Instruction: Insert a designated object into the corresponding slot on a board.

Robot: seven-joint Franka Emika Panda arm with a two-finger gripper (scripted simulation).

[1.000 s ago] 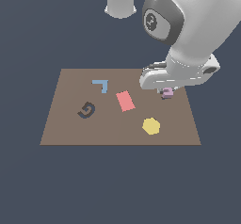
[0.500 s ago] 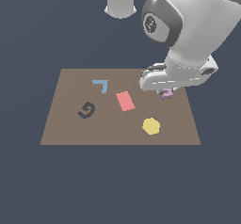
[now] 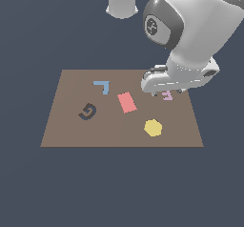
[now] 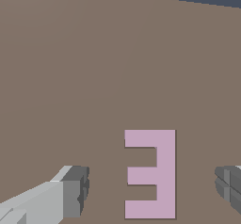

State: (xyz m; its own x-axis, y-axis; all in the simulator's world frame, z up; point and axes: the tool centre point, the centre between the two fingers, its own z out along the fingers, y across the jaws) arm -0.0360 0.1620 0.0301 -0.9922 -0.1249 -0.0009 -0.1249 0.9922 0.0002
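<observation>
The E-shaped block [image 4: 153, 173] is seen lying flat on the board [image 3: 71, 126], and every place here is given from it. In the wrist view the gripper [image 4: 153, 188] is spread open with nothing held: one finger [image 4: 73, 192] stands on one side of the block and the other finger [image 4: 228, 183] on the opposite side, both clear of it, so the block sits between the jaws (a little nearer the second finger, it is judged). Its long axis, the spine, runs across the line joining the fingers. From the exterior view the red rectangle [image 3: 127, 102] is a clear gap away from the block toward the exterior view's left, the yellow hexagon [image 3: 153, 128] is near, and the G-shaped recess [image 3: 87, 111] is well apart. No E-shaped slot can be made out.
</observation>
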